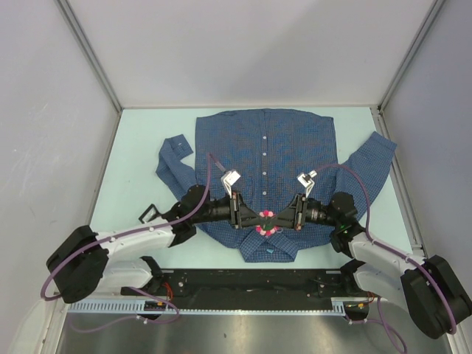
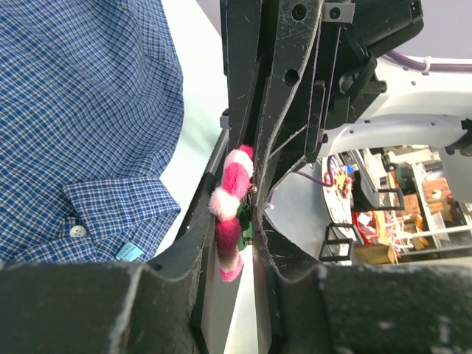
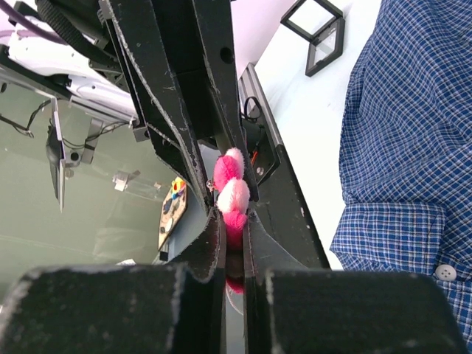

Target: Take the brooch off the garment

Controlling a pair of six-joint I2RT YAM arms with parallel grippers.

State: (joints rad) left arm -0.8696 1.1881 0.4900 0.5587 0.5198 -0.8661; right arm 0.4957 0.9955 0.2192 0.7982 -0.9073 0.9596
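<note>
Gripping the brooch in the right tool, jaws drawn nearly together on its fluffy pink and white petals. Meeting the left tool tip to tip from the opposite side, over the same brooch. Flanking those petals with the left jaws too, set narrow, close on either side; cannot tell whether pressing or merely alongside.

From above, holding the brooch exactly between the left tool and the right tool, over the near part of the garment, just beyond its collar. It is lifted free of the cloth.

Spread flat on the pale desk beneath both tools: blue fine check, collar toward the arm bases, sleeves out to either side, a row of white buttons running away from the tools up the middle.

To the left of the left tool in its own view: the garment, the folded collar with one white button, and a strip of desk between cloth and tool. To the right of the right tool in its view: the garment, the collar and a button, with desk between.
</note>
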